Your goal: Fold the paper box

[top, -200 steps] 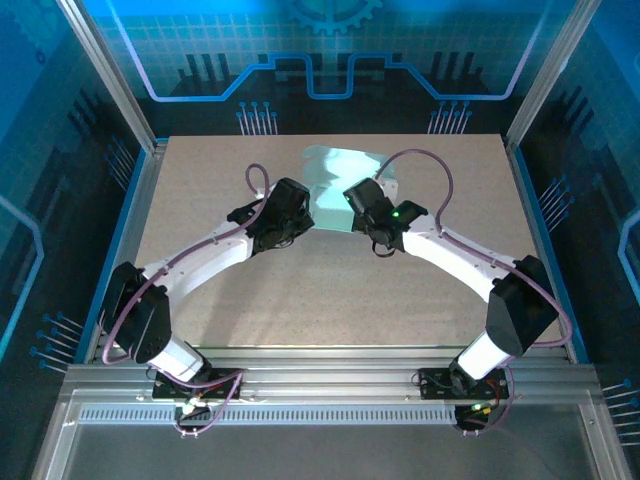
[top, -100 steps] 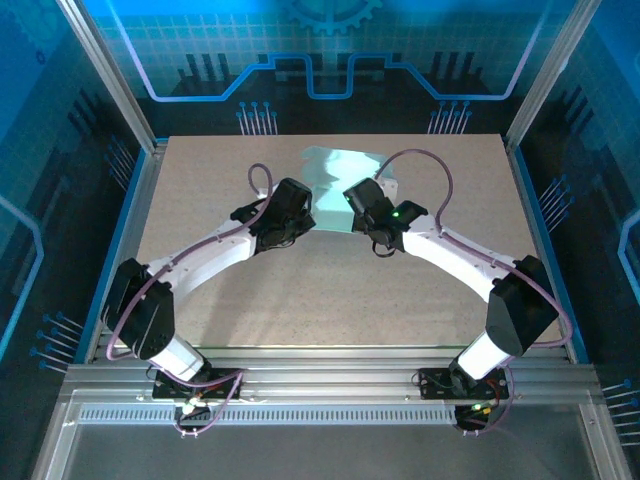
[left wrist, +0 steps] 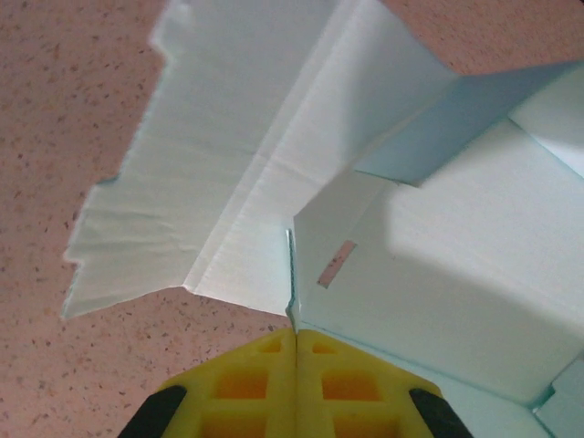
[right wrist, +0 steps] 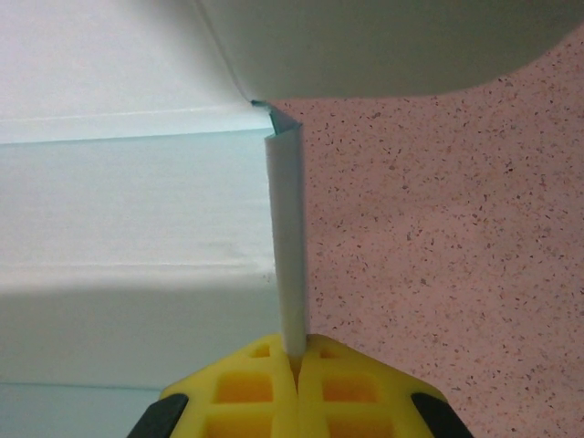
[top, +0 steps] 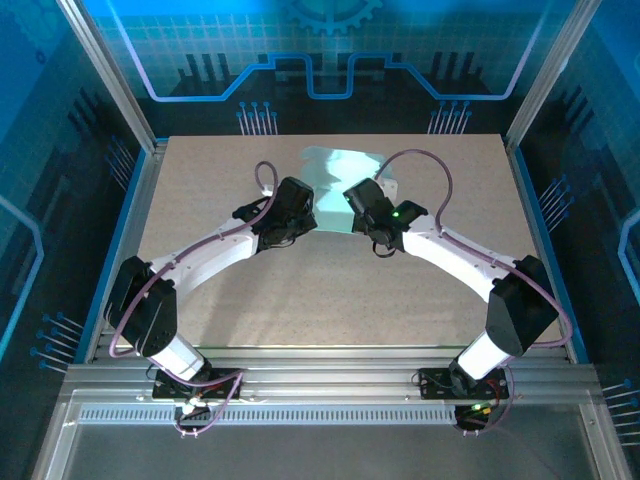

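The paper box (top: 340, 172) lies partly formed at the far middle of the bench (top: 330, 300). The left jaws are together, clamped on the edge of a raised panel; the card enters the seam between the yellow fingertips (left wrist: 246, 370). The right jaws are likewise together, clamped on a narrow flap (right wrist: 285, 237) that stands on edge at the right corner of the box.

Hazards, as judged from this position:
- Tearing. Both sets of jaws grip the same thin sheet. Any motion that draws them apart loads the card between the two grips, and the corner cut beside the narrow flap is the likely start of a rip.
- Slip. Each grip takes only the margin of the card. A sideways pull can draw the edge out, and the raised panels may then fall flat.
- False crease. A push toward the box that does not follow the scored lines can buckle a panel away from its score.
- Snagging. The outer flap (left wrist: 164, 182) lies flat on the bench; dragging the box may catch or bend it.

The bench is a matt, speckled, pinkish-tan board. An aluminium rail (top: 320, 385) runs along its near edge. Frame posts (top: 105, 80) and translucent blue panels (top: 330, 60) printed with circuit-style lines enclose the cell
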Motion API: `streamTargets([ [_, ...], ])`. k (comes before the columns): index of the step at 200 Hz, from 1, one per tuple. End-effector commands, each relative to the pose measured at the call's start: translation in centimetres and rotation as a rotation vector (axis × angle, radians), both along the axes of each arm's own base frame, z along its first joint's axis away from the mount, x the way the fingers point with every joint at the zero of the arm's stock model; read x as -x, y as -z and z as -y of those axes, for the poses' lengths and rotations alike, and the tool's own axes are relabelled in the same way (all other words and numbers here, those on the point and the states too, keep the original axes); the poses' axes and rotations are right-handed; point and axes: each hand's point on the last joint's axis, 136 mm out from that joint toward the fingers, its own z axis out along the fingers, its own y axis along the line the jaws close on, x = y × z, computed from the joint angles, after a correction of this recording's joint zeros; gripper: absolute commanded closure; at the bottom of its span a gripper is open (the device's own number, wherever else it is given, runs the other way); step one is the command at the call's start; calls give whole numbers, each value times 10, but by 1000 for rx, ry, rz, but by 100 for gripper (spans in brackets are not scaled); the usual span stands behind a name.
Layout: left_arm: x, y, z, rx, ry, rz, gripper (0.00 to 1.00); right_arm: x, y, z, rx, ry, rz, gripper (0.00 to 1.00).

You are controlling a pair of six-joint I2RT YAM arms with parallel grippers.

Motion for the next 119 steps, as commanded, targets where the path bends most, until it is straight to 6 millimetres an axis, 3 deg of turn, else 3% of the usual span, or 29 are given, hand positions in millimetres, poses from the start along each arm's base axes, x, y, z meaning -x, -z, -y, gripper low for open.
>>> streamTargets([
  [1, -2, -12, 10, -77, 172, 59, 95, -5, -11, -2, -6, -6, 20, 100],
  [59, 12, -29, 35, -166, 518, 184, 94, -6, -9, -7, -20, -23, 15, 100],
  [94, 21, -30, 49, -194, 674, 220, 91, -6, -10, -10, -27, -32, 17, 100],
  [119, 27, -28, 55, -223, 767, 216, 96, -6, -12, -9, -25, -32, 21, 100],
])
